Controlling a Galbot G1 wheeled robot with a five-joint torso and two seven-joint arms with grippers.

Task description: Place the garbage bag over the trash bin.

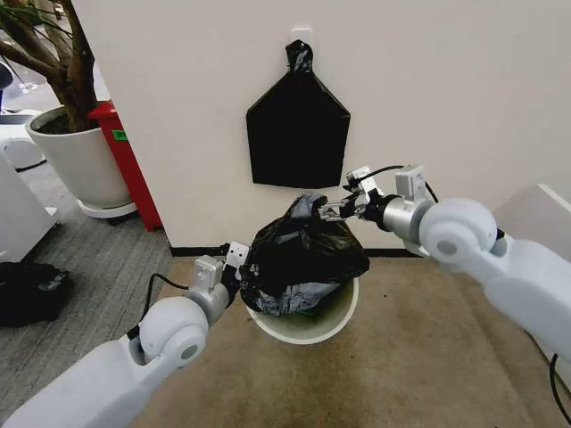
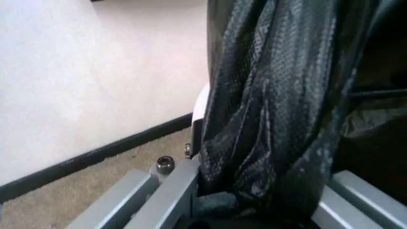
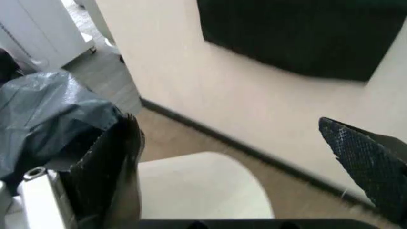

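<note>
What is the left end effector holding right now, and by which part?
It holds the garbage bag over the trash bin: the left end effector grips its left edge, the right end effector is open near its upper right edge.

We find open carpet (image 1: pixel 428 357) in front of the trash bin (image 1: pixel 308 328); the wall (image 1: pixel 446 107) blocks passage just behind it.

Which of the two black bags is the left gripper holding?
The loose crinkly garbage bag over the trash bin, held by the left gripper; the flat bundle hangs on the wall, untouched.
</note>
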